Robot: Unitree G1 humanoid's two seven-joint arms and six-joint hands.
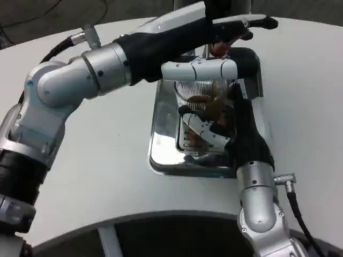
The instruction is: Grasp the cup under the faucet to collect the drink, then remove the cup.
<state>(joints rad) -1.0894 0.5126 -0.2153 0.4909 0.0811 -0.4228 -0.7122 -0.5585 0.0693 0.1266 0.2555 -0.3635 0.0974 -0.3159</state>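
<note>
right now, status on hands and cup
Right hand grips cup on tray. Left hand up at faucet. Brown drink in cup. Nothing blocking.

Single head view, set high on the robot, looking steeply down and forward over a white table (107, 160), close in, both forearms entering from the bottom edge, a metal tray (161, 155) near centre
</note>
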